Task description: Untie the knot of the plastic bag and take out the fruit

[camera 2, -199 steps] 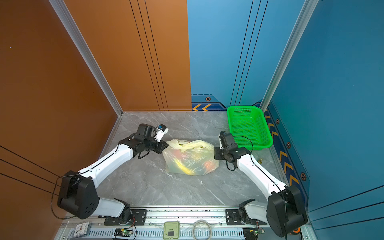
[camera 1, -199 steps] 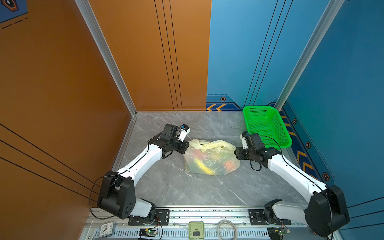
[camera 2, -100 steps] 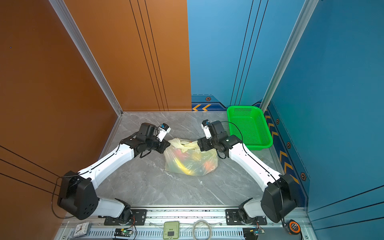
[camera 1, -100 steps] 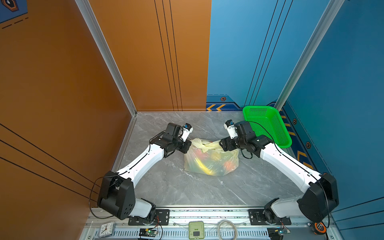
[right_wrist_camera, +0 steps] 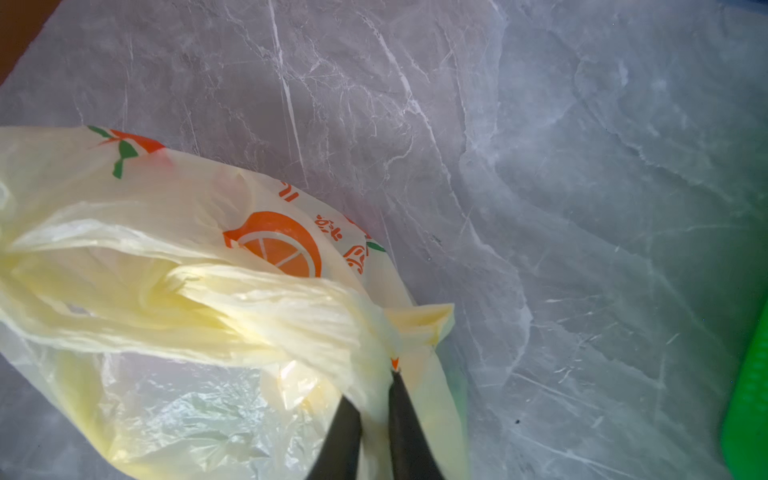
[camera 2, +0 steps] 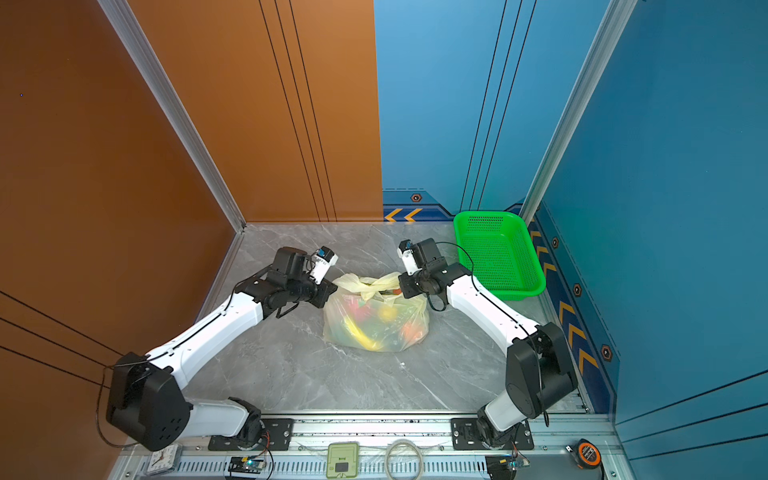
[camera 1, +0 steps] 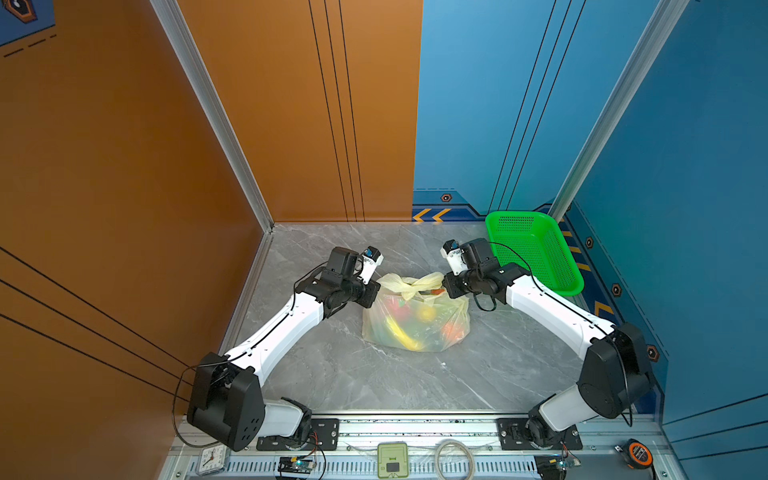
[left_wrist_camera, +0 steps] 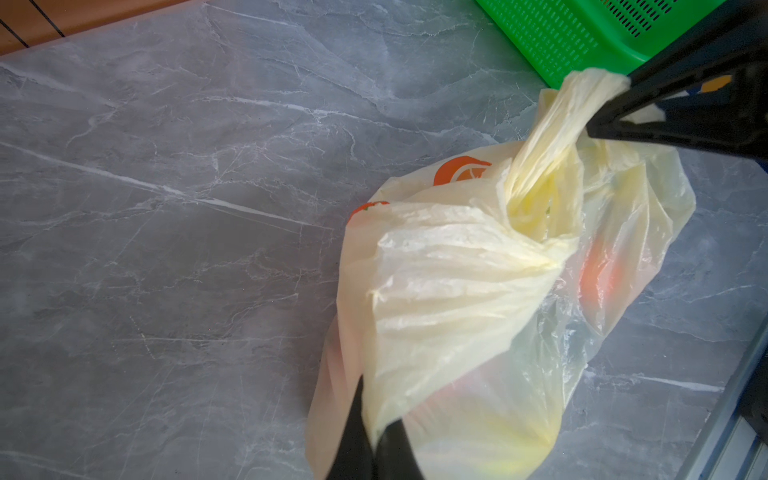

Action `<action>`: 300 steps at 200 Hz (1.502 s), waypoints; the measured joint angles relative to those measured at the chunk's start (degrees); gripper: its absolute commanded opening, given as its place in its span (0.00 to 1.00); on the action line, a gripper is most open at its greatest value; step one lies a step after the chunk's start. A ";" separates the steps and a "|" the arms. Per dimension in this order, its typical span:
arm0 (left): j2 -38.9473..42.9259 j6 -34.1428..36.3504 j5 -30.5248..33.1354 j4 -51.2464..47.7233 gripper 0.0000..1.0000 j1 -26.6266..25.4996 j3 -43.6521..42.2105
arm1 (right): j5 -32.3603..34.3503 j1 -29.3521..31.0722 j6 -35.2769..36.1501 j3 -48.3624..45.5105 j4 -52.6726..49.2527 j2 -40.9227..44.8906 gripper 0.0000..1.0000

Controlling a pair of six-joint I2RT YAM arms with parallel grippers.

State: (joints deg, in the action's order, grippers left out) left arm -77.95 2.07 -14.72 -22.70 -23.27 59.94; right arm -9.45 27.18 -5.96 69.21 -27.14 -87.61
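Observation:
The plastic bag (camera 1: 415,322) (camera 2: 376,322) lies mid-table, pale yellow and translucent. Fruit shows through it: a banana (camera 1: 399,332), an orange (camera 1: 452,330) and a yellow citrus (camera 1: 426,311). The knot (camera 1: 409,286) (camera 2: 370,287) (left_wrist_camera: 528,195) sits on top, tied. My left gripper (camera 1: 376,291) (camera 2: 334,293) (left_wrist_camera: 376,419) is shut on the left handle strip. At the knot's other side, my right gripper (camera 1: 444,286) (camera 2: 401,286) (right_wrist_camera: 376,386) is shut on the right handle strip, which runs taut towards the knot in the left wrist view.
A green perforated basket (camera 1: 536,253) (camera 2: 498,253) (left_wrist_camera: 582,37) stands at the back right, just behind the right arm. Orange and blue walls close the table's left, back and right. A clock (camera 1: 210,459) and a tape measure (camera 1: 638,453) lie on the front rail.
The right arm swung from the bag's right side up to the knot, opened, and closed on the right handle strip. The left gripper kept its hold and barely moved.

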 measured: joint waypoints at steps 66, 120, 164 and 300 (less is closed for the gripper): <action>1.90 -0.02 0.39 0.50 0.00 1.62 -3.45 | 0.22 -7.72 -4.72 -11.61 1.05 15.21 0.00; 1.90 -0.48 0.35 1.01 0.32 2.54 -5.07 | -0.28 -11.41 -9.44 -18.53 1.27 22.08 0.00; 2.19 -1.79 1.40 0.37 0.98 2.10 -0.76 | -3.72 -10.38 -9.55 -18.60 3.34 25.03 0.00; -13.97 0.74 8.70 -1.81 0.98 -10.14 18.29 | -9.88 -8.52 -8.92 -13.86 4.94 25.00 0.00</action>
State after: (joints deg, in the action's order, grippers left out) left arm -91.92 2.81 -6.02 -24.51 -33.41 78.24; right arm -19.33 18.65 -14.87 55.35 -22.20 -62.61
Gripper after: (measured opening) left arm 0.979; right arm 0.047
